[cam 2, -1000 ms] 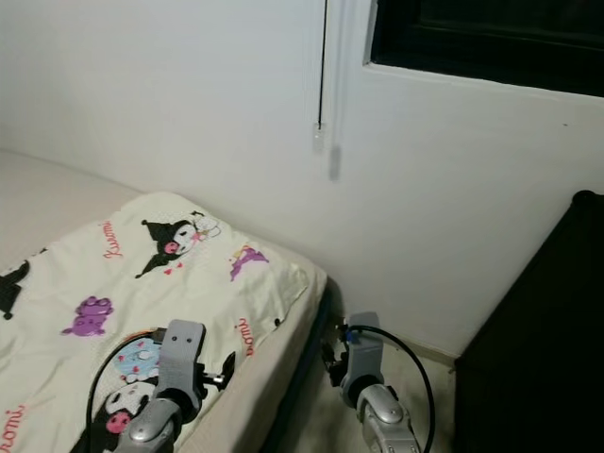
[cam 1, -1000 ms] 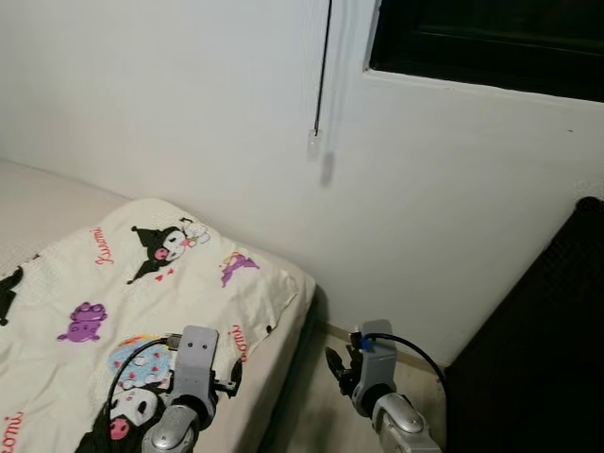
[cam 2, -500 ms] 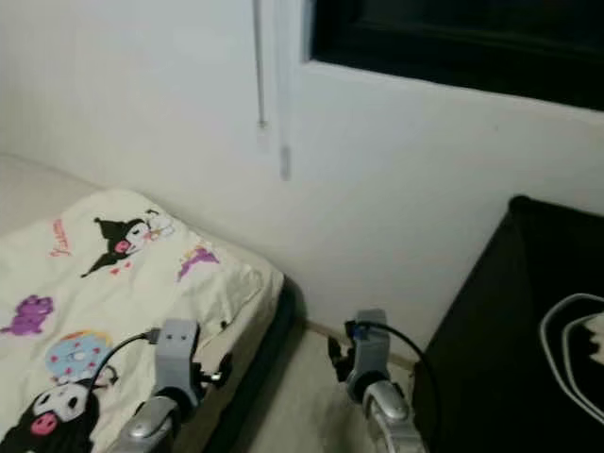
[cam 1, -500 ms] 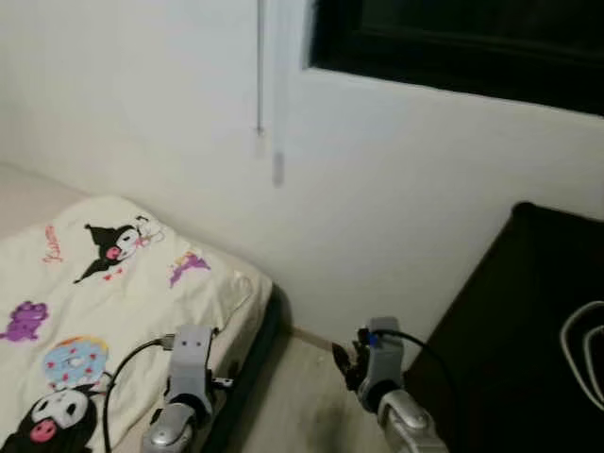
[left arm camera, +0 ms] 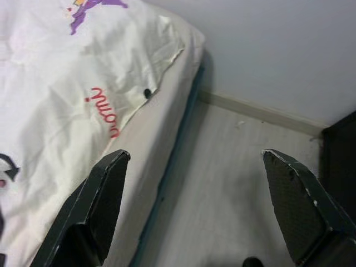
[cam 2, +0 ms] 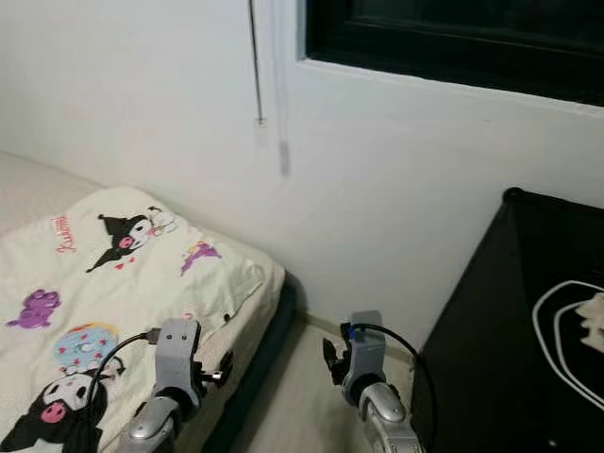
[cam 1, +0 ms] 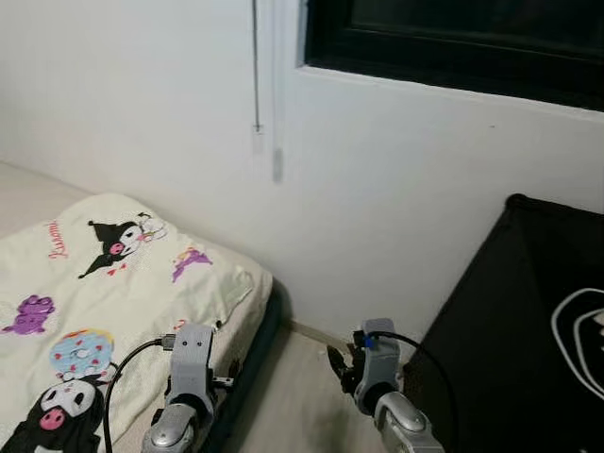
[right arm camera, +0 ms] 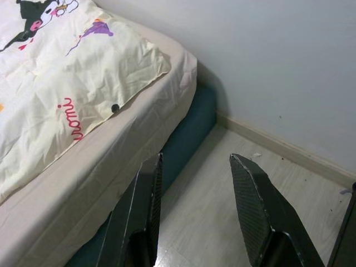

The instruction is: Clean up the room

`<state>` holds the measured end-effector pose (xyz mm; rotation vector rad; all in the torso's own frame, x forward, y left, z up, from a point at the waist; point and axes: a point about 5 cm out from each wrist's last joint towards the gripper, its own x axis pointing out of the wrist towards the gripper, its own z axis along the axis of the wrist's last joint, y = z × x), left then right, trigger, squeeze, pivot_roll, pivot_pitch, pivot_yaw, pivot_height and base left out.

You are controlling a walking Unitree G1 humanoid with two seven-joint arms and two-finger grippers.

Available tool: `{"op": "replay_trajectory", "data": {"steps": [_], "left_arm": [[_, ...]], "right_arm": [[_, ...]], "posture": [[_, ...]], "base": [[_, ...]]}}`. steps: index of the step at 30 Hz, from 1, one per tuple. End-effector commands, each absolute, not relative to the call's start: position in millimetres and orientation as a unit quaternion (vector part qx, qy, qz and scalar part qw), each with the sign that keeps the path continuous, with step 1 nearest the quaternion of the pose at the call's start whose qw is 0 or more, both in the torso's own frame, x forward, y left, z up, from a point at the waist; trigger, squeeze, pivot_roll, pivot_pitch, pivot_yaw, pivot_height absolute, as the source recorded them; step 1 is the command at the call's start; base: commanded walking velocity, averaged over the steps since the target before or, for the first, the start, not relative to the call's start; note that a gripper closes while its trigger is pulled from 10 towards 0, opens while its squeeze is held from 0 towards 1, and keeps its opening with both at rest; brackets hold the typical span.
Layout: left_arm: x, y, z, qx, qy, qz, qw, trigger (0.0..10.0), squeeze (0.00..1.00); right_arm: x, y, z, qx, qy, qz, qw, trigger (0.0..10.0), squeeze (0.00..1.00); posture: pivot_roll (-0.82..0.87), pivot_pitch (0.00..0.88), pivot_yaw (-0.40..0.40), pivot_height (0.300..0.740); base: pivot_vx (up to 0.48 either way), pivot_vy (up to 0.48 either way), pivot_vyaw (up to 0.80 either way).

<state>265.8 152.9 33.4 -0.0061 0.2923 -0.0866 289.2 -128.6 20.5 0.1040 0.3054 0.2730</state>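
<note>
A white wall (cam 1: 142, 85) stood ahead of me, with a dark window (cam 1: 453, 38) set high in it toward my right and a thin blind cord (cam 1: 256, 66) hanging down beside the window's edge. Below and to my left lay a bed (cam 2: 274, 311) pushed against that wall, its base a dark teal. A cream quilt (cam 1: 94, 283) printed with cartoon characters and pink lettering covered the bed; its corner lay rumpled near the foot of the mattress. To my right stood a black fabric-sided piece (cam 1: 510, 321) with a white looped outline on it; I could not tell what it was. Between the bed and that black piece ran a strip of pale wood floor (left arm camera: 233, 183), with a light skirting board where it met the wall.

My left end effector (left arm camera: 200, 206) hung low over the bed's edge, its two black fingers (left arm camera: 103, 194) spread wide and holding nothing. My right end effector (right arm camera: 194, 211) hung over the floor beside the bed, its fingers (right arm camera: 253, 206) parted with a narrower gap, also holding nothing.
</note>
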Motion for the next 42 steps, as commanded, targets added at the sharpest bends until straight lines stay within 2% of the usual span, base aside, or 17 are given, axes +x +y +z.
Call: {"op": "replay_trajectory", "data": {"steps": [1,5,38,42], "left_arm": [[262.2,151.3,29.2,0.003,0.152,-0.048,0.987,10.0,0.0],[261.9,150.0,30.0,-0.004,0.145,-0.05,0.988,10.0,0.0],[258.0,149.5,29.9,-0.006,0.134,-0.053,0.99,10.0,0.0],[258.9,148.7,30.9,-0.004,0.133,-0.058,0.989,10.0,0.0]], "right_arm": [[286.7,-129.1,17.4,0.04,0.158,0.143,0.976,10.0,0.0],[286.2,-127.9,17.4,0.026,0.158,0.152,0.975,10.0,0.0],[288.5,-127.6,19.3,0.019,0.156,0.159,0.975,10.0,0.0],[286.3,-129.3,17.4,0.055,0.159,0.146,0.975,10.0,0.0]], "posture": [[-0.04,0.118,-0.047,0.74],[-0.04,0.116,-0.046,0.74],[-0.04,0.119,-0.059,0.74],[-0.04,0.119,-0.059,0.74]], "base": [[0.0,0.0,0.0],[0.0,0.0,0.0],[0.0,0.0,0.8],[0.0,0.0,0.2]]}}
